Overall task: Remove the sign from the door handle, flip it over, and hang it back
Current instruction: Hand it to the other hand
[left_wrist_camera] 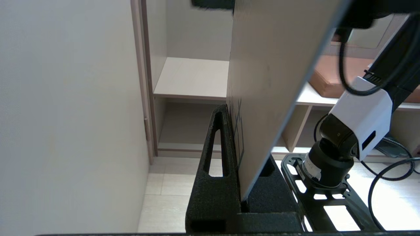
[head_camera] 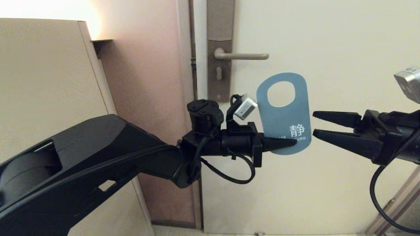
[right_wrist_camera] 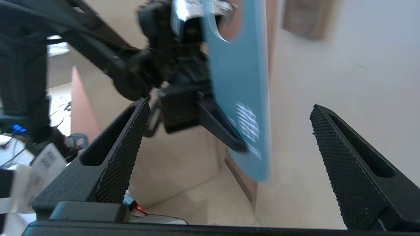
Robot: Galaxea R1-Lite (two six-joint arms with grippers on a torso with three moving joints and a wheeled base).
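The sign [head_camera: 283,113] is off the door handle [head_camera: 241,56] and hangs in the air below and to the right of it. It stands upright, blue face with white text toward me and the round hole on top. My left gripper [head_camera: 292,143] is shut on its lower left corner. The left wrist view shows the sign's pale face [left_wrist_camera: 275,82] pinched in my left gripper [left_wrist_camera: 241,137]. My right gripper [head_camera: 314,124] stands open just right of the sign's edge, not touching it. In the right wrist view the sign [right_wrist_camera: 239,82] sits ahead of the wide-open right gripper [right_wrist_camera: 229,104].
The cream door [head_camera: 328,49] fills the background, with the handle's tall plate and keyhole [head_camera: 219,73]. A beige cabinet [head_camera: 42,82] stands at the left beside a pinkish wall [head_camera: 147,65]. Open shelves [left_wrist_camera: 193,77] show in the left wrist view.
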